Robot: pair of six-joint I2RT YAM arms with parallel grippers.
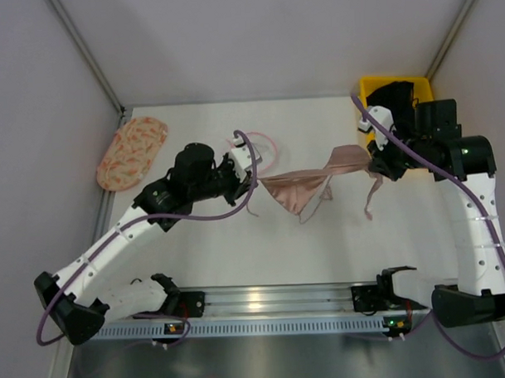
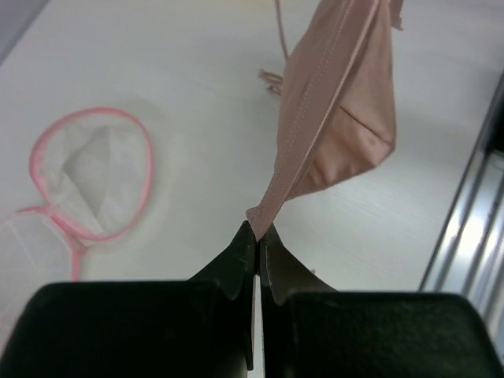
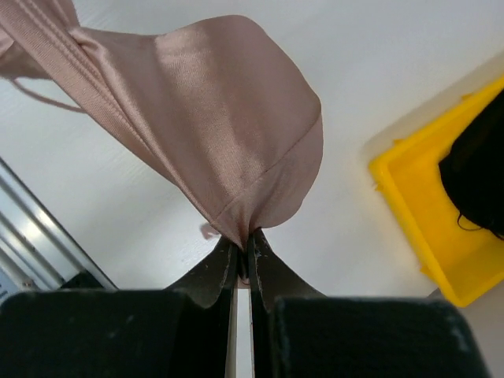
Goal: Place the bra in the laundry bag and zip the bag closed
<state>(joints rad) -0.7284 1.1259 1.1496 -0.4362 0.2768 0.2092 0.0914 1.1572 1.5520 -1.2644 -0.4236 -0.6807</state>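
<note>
The left gripper [image 2: 257, 234] and right gripper [image 3: 244, 242] each pinch the bra [image 1: 298, 191] aloft; the unzipped laundry bag [image 2: 93, 169] awaits filling and zipping.

Pinks dominate here.
Dusty-pink satin bra [image 1: 294, 194], pink-rimmed white mesh laundry bag [image 2: 90, 169], yellow plastic bin [image 3: 413, 209], peach orange-speckled oval cloth [image 1: 132, 150].

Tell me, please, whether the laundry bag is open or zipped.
Open: the laundry bag shows its pink zip rim gaping, flap folded aside.
</note>
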